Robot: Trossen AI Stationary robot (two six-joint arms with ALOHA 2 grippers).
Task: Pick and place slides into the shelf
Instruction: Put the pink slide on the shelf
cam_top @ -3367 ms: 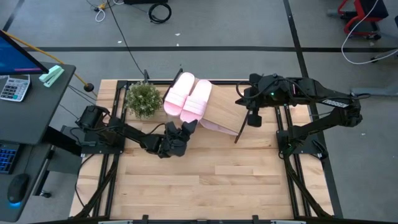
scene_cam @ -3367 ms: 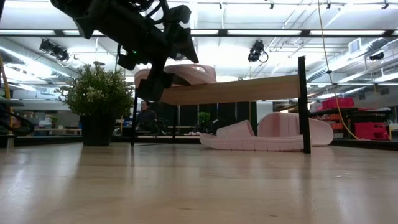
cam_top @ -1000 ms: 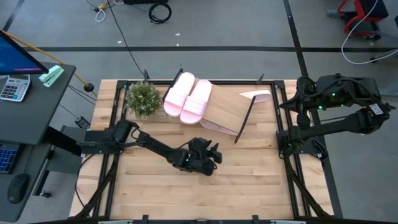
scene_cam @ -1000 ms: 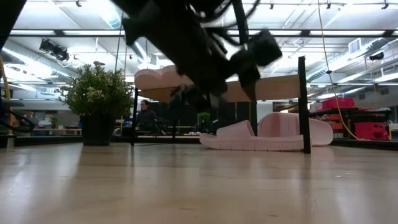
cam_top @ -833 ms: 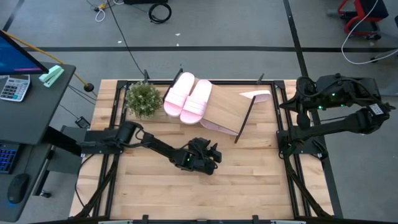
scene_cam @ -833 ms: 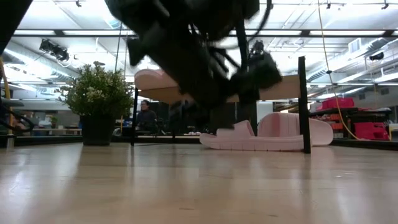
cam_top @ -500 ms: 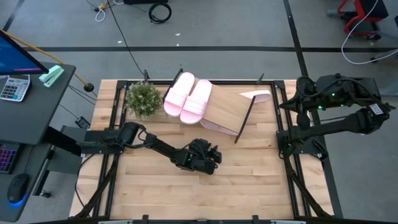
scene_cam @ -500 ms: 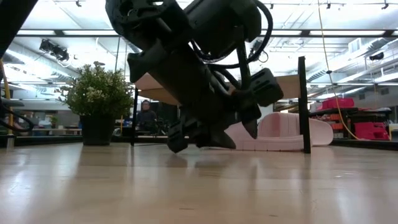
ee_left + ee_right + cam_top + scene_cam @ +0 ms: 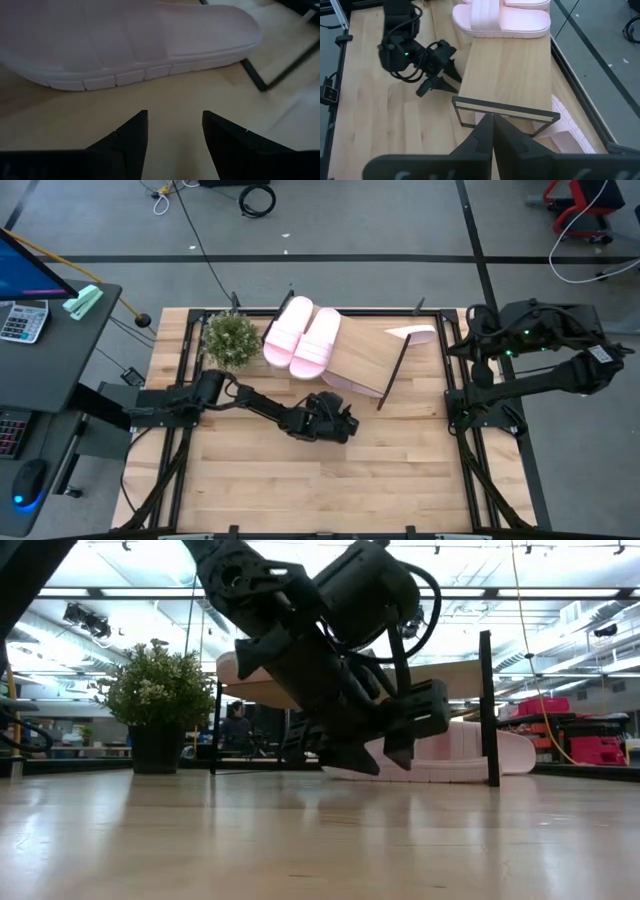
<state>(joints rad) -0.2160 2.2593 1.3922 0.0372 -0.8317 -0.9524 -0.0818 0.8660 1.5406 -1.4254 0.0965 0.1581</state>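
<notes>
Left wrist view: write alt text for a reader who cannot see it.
The left tool, its two dark fingers apart with nothing between them, points at a light pink foam slide sandal lying on the wooden tabletop just ahead. A thin black shelf leg stands beside the sandal's rounded end.

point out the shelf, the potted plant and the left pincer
shelf (image 9: 362,352): high view, bare wood of the slanted board
potted plant (image 9: 231,339): high view, middle of the leaves
left pincer (image 9: 174,131): left wrist view, midway between its open fingertips
</notes>
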